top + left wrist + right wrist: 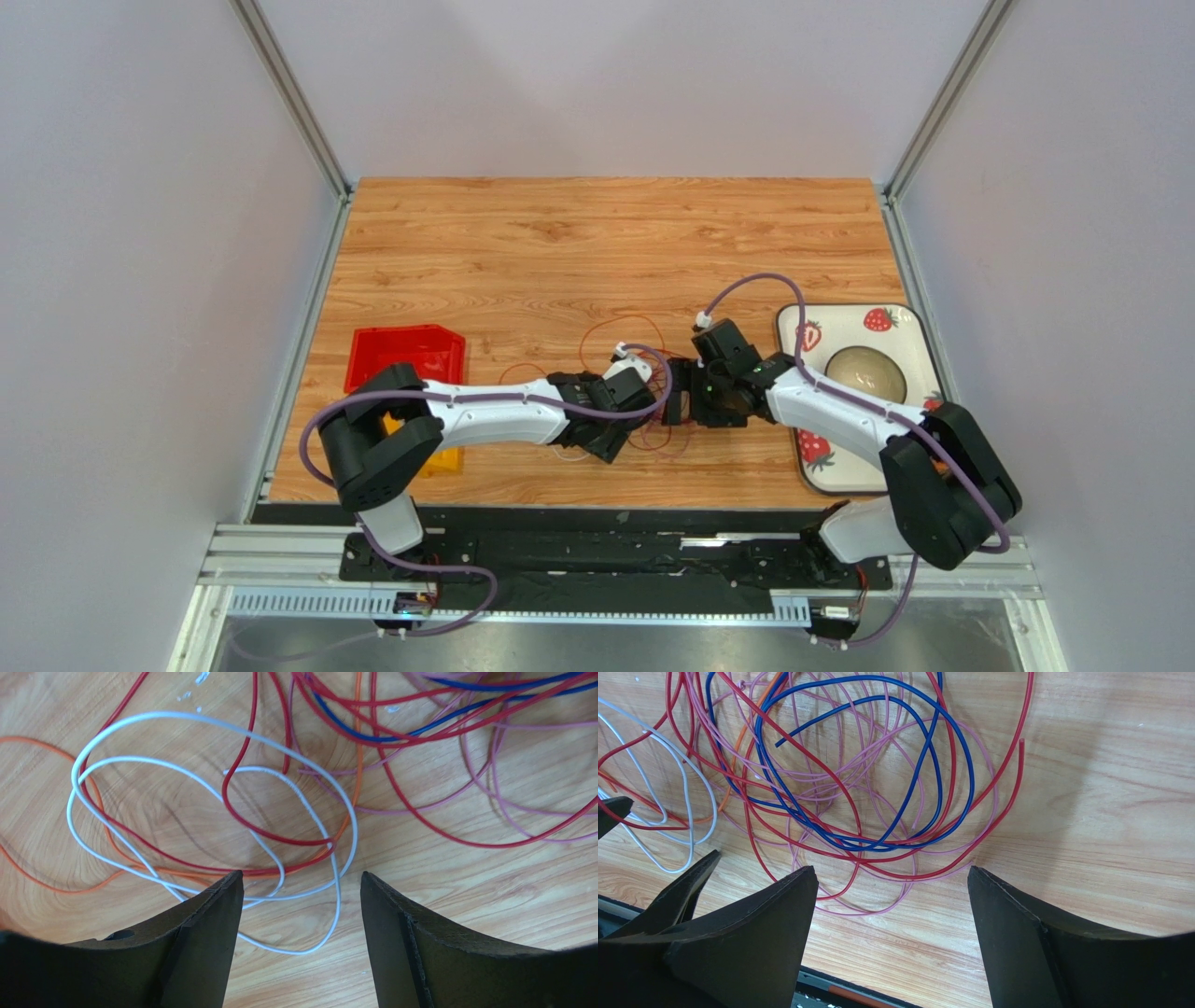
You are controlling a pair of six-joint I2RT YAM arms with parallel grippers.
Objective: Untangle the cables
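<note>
The cables (657, 437) lie as a tangle of thin loops on the wooden table, between my two grippers. In the left wrist view a white wire (296, 952) loops on the wood between the open fingers of my left gripper (302, 876), crossed by red (491, 845) and orange (63, 891) wires. In the right wrist view blue (973, 784), red and pink (857, 914) loops lie just beyond my open right gripper (892, 871). Both grippers hover low over the pile and hold nothing. In the top view they face each other, the left gripper (627, 409) and the right gripper (683, 398).
A red tray (407, 357) sits at the left by the left arm's elbow. A strawberry-patterned plate (898, 329) with a round bowl (866, 371) sits at the right. The table's near edge (829, 990) lies close below the right gripper. The left gripper's fingers (682, 889) show in the right wrist view.
</note>
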